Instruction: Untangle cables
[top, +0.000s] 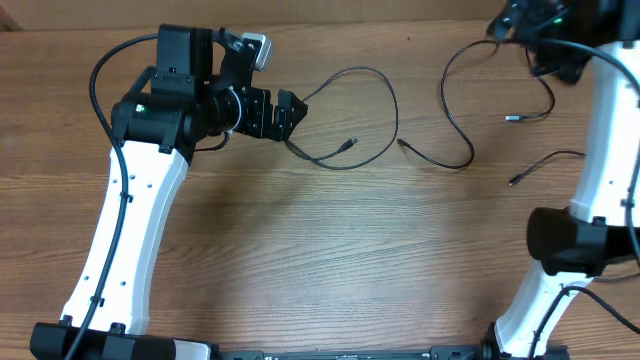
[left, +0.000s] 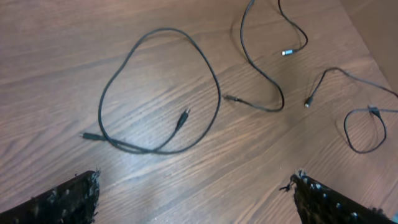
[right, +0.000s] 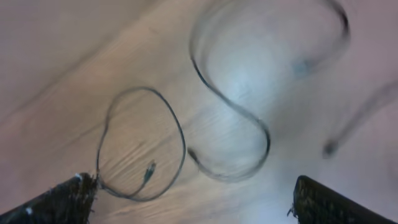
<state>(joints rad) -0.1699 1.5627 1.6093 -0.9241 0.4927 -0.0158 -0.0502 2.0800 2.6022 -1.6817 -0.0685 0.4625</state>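
Three thin black cables lie apart on the wooden table. One forms a big loop (top: 385, 90) just right of my left gripper (top: 288, 112), with its plug (top: 350, 142) inside the loop; it also shows in the left wrist view (left: 214, 87) and the right wrist view (right: 180, 134). A second cable snakes in an S (top: 455, 125) (left: 267, 81) (right: 249, 115). A third (top: 545, 160) (left: 326, 73) lies at the right. My left gripper (left: 196, 193) is open and empty, near the loop's left end. My right gripper (top: 525, 30) (right: 193, 199) is open and empty above the far right.
A small plug end (top: 512, 118) lies below the right gripper. The white right arm (top: 600, 150) stands over the right-hand cable. The table's far edge (top: 400, 12) runs along the top. The right wrist view is blurred.
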